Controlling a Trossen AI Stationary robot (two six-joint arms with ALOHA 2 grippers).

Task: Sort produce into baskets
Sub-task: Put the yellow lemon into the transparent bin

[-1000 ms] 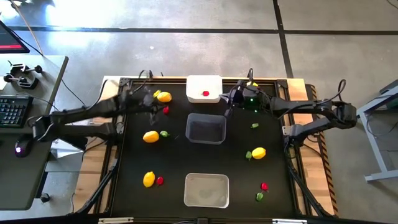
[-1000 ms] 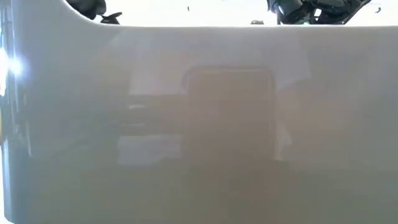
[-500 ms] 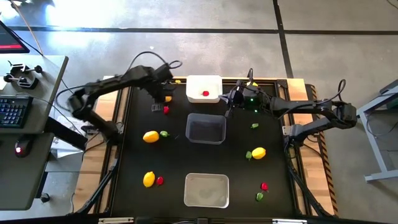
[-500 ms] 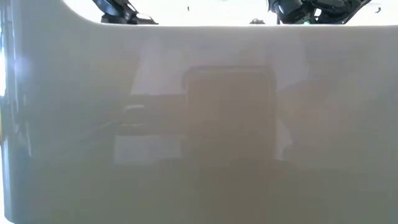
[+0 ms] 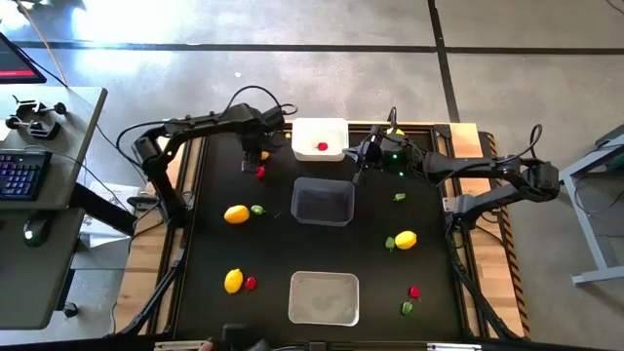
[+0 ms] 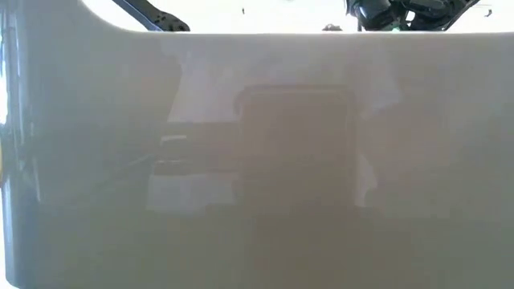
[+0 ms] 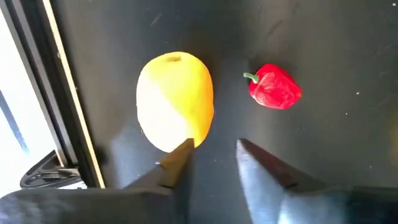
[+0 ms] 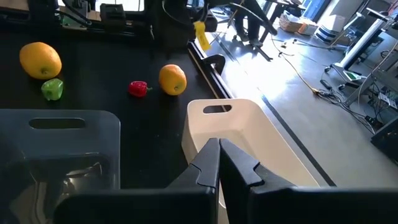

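Note:
My left gripper (image 5: 253, 156) is open at the far left, over a yellow lemon (image 7: 176, 99) that lies on the black table. A red piece (image 7: 273, 87) lies beside the lemon. The white basket (image 5: 320, 130) holds one red piece (image 5: 323, 147). The clear dark basket (image 5: 323, 202) is mid-table and the pale grey basket (image 5: 324, 297) is near the front edge. My right gripper (image 8: 217, 149) is shut and empty, just right of the white basket (image 8: 249, 137). The pale grey basket's wall (image 6: 257, 160) fills the low view. My left gripper points down at the lemon. One fingertip (image 7: 183, 148) shows against the lemon's edge (image 7: 186, 134), while the other stands over bare table. I cannot tell whether the fingertip touches the lemon.
Loose on the table are a lemon (image 5: 236, 214) with a green piece (image 5: 257, 209), a lemon (image 5: 233, 281) with a red piece (image 5: 251, 283), a lemon (image 5: 406, 239), a green piece (image 5: 399, 197), and a red piece (image 5: 414, 291) with a green piece (image 5: 407, 307). A desk with a keyboard (image 5: 19, 175) stands to the left.
My left arm has swung its elbow from the table's left side toward the far edge. Its gripper has shifted a little to the right and now covers most of the far-left lemon. The produce and the baskets have stayed put.

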